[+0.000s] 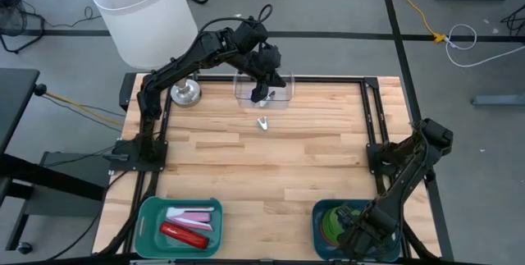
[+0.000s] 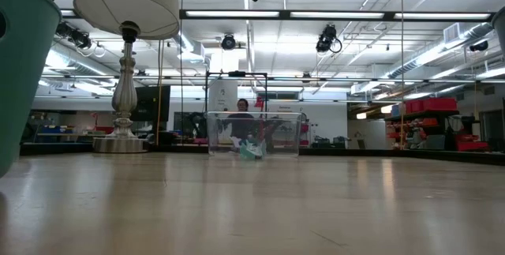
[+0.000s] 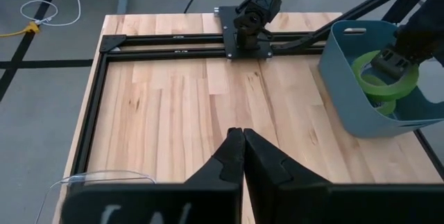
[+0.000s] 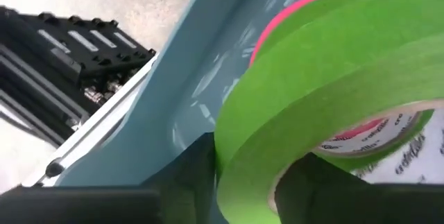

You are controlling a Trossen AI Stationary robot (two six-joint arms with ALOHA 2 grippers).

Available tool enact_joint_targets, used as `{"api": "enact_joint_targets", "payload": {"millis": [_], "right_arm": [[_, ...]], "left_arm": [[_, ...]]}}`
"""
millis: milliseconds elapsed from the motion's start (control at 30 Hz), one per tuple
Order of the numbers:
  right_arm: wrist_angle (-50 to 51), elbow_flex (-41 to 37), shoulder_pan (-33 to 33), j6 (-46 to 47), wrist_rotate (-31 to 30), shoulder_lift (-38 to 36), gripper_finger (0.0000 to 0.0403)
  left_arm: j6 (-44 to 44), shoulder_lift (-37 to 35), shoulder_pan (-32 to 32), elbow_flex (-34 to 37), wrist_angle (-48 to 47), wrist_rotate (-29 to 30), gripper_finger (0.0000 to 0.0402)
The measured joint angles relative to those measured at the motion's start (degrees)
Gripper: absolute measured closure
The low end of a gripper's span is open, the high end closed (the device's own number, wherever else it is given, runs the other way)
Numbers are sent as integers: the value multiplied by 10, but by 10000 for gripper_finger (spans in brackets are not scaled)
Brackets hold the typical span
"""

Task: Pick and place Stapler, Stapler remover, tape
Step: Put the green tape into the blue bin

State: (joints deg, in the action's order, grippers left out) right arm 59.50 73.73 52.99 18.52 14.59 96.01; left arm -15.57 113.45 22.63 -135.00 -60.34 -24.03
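Fingers of the right gripper [image 4: 243, 175] straddle the wall of a green tape ring [image 4: 326, 78] down in the blue bin [image 1: 321, 216] at the table's near right, jaws part-spread and not visibly clamped. Best bet: close squarely on that wall and lift straight up, clear of the red-pink ring [image 4: 291, 9] behind. Right arm folds steeply down into the bin. Left gripper [image 3: 236, 144], pinched shut and empty, hovers over the clear box [image 1: 262, 93] at the far edge.
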Motion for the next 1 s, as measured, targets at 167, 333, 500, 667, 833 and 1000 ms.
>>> {"api": "enact_joint_targets", "payload": {"millis": [167,333,500,667,833,1000], "right_arm": [[1,0,0,33,-6,0,247],[2,0,0,35,-6,0,207],[2,0,0,38,-6,0,179],[6,0,0,63,0,0,174],[26,0,0,65,6,-4,191],[72,0,-2,70,6,-36,215]], "left_arm": [[0,0,0,0,0,0,395],[0,0,0,0,0,0,390],[0,0,0,0,0,0,389],[0,0,0,0,0,0,388],[15,0,0,0,0,0,388],[15,0,0,0,0,0,388]]}}
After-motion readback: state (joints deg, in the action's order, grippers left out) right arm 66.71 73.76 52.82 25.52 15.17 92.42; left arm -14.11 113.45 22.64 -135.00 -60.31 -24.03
